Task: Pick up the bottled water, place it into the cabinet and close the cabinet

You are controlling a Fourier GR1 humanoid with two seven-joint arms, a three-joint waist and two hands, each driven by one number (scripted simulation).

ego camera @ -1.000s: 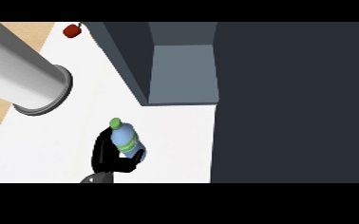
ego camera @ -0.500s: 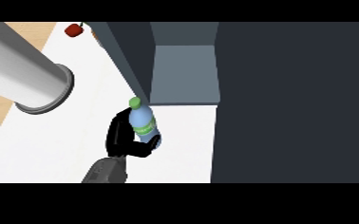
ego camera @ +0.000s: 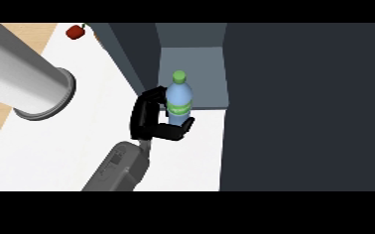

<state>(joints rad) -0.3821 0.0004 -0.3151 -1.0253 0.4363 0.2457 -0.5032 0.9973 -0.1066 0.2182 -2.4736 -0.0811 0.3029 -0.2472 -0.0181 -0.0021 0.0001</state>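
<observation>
Head view: my left robot hand [ego camera: 150, 121], fingers curled round the bottled water [ego camera: 179, 104], has carried it up off the white tabletop [ego camera: 81, 144] to the open cabinet [ego camera: 192, 74] mouth, so placing inside comes next.

One head cam, steeply down, seemingly close over counter [ego camera: 73, 144].
</observation>
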